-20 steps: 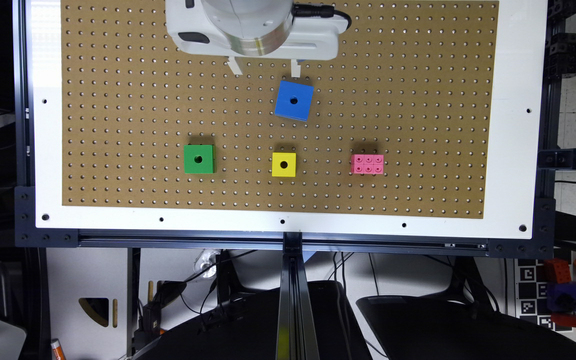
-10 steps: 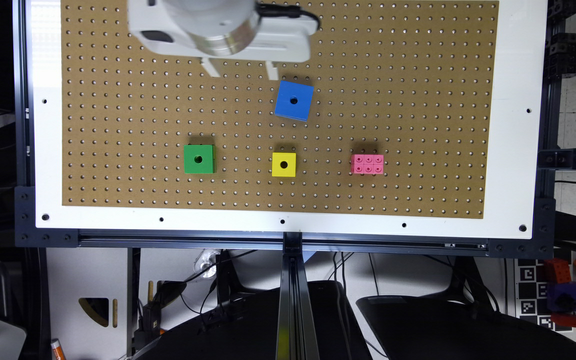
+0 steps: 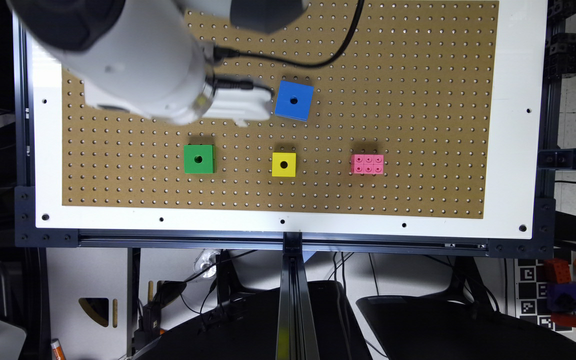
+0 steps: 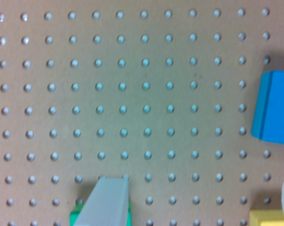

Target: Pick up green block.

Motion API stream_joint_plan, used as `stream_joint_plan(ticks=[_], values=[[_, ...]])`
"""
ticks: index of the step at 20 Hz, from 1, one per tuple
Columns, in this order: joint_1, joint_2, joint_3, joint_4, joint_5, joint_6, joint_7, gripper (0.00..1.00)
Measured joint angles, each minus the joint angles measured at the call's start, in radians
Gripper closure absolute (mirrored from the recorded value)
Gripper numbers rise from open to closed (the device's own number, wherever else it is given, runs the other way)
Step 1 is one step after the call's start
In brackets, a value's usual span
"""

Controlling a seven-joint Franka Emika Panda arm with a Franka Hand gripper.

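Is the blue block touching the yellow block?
No, in the exterior view the blue block sits apart from the yellow block, with bare pegboard between them.

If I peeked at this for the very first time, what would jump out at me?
First the big white robot arm looming over the brown pegboard, at the exterior view's upper left. Then the bright blocks: a blue block beside the arm, and below it a row of green block, yellow block and pink studded brick, running left to right in that view.
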Motion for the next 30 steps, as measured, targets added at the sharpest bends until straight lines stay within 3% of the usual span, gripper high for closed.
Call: stream_joint_plan(ticks=[3,8,21,30], values=[[-0.009,0.020,0.000,0.024,0.0000,-0.001,-0.010,0.00],[-0.022,0.020,0.000,0.029,0.0000,-0.001,-0.020,0.00],[-0.076,0.029,0.000,0.053,0.0000,-0.001,-0.075,0.00],[-0.086,0.062,0.000,0.089,0.0000,-0.001,-0.087,0.00]])
